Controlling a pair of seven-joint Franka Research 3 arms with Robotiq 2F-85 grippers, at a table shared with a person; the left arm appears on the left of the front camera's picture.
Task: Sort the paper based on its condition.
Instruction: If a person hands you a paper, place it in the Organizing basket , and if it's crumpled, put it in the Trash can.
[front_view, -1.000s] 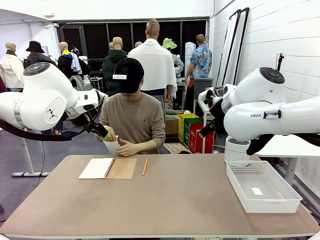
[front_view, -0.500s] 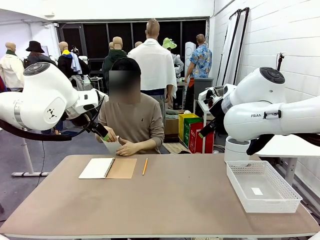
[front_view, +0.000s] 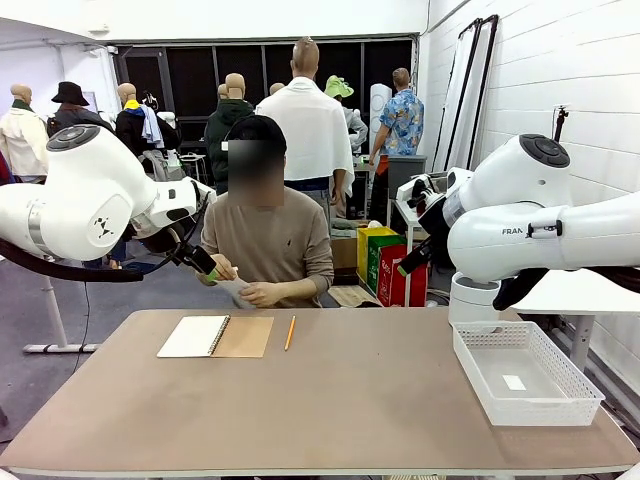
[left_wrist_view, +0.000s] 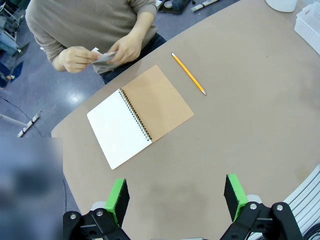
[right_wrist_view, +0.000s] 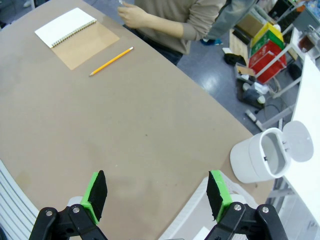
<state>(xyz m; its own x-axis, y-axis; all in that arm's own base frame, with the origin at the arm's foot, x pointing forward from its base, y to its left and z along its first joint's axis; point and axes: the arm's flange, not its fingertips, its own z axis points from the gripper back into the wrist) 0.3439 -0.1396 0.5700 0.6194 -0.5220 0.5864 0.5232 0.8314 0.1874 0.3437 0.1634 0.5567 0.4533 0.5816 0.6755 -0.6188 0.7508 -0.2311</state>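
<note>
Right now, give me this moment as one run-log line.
left pincer: open, empty | right pincer: open, empty | paper: in person's hands | notebook: open on table

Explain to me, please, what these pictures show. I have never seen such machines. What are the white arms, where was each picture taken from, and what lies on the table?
The two big white machines are robot arms at a table. One picture is taken from between them, looking across at a person seated on the far side. The other two come from cameras on the arms' wrists, looking down along the left gripper and the right gripper; both are open and hold nothing. On the table lie an open notebook, a pencil and a white basket. The person holds a small white piece of paper in both hands.
</note>
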